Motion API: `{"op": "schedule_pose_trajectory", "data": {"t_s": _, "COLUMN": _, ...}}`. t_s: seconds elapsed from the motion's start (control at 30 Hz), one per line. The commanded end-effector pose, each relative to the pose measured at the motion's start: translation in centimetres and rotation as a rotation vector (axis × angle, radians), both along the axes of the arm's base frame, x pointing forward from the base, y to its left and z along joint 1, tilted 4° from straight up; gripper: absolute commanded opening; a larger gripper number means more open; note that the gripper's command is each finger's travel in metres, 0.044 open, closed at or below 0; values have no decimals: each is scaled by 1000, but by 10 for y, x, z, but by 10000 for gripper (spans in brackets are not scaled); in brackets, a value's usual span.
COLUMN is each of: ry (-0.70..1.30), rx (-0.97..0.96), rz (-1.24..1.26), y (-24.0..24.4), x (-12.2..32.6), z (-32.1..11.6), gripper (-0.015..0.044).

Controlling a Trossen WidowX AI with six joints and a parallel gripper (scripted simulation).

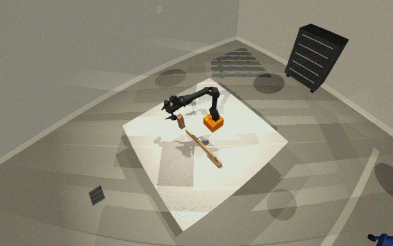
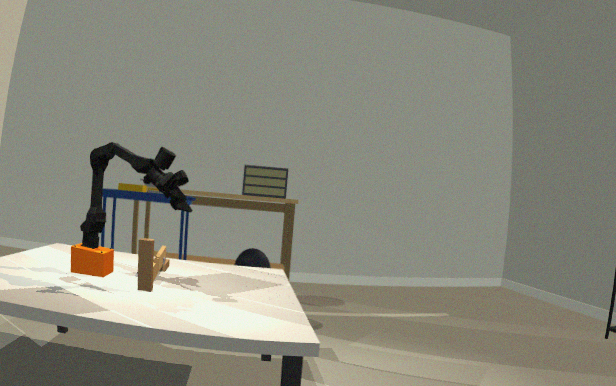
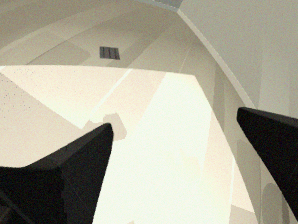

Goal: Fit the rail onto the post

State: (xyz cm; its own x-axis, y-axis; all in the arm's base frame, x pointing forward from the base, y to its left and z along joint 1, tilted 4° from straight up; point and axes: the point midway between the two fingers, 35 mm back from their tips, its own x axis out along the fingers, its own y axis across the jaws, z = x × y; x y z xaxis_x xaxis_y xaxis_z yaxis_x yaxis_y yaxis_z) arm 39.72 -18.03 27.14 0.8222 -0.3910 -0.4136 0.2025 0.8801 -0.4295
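Note:
The wooden post (image 1: pixel 180 121) (image 2: pixel 145 265) stands upright on the table; its small pegs are barely visible in the top view. The long wooden rail (image 1: pixel 201 144) slopes down toward the post. Its near end is low, a short gap from the post, and its far end is at the low footboard block (image 1: pixel 219 164). Whether it sits fully in the bracket is too small to tell. The holes in the rail's end cannot be made out. My gripper (image 1: pixel 165 113) (image 2: pixel 185 208) (image 3: pixel 176 121) is open and empty, in the air above the table and clear of the rail and post.
The arm's orange base (image 1: pixel 213 123) (image 2: pixel 92 261) stands on the white table (image 1: pixel 252 153) (image 2: pixel 240 320) beside the rail and post. The wrist view shows a table corner between the fingers and the floor beyond. A dark drawer cabinet (image 1: pixel 316 57) stands off the table.

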Motion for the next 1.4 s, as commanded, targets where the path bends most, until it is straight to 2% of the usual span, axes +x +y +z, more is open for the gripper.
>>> {"op": "schedule_pose_trajectory", "data": {"t_s": 0.0, "ry": 250, "rx": -79, "rz": 190, "y": 41, "x": 1, "z": -57, "gripper": 440}}
{"op": "schedule_pose_trajectory", "data": {"t_s": 0.3, "ry": 790, "rx": -322, "rz": 798, "y": 139, "x": -46, "z": -167, "gripper": 440}}
{"op": "schedule_pose_trajectory", "data": {"t_s": 0.53, "ry": 1097, "rx": -481, "rz": 1332, "y": 189, "x": -109, "z": -218, "gripper": 440}}
{"op": "schedule_pose_trajectory", "data": {"t_s": 1.37, "ry": 1103, "rx": -485, "rz": 1346, "y": 188, "x": -104, "z": -244, "gripper": 440}}
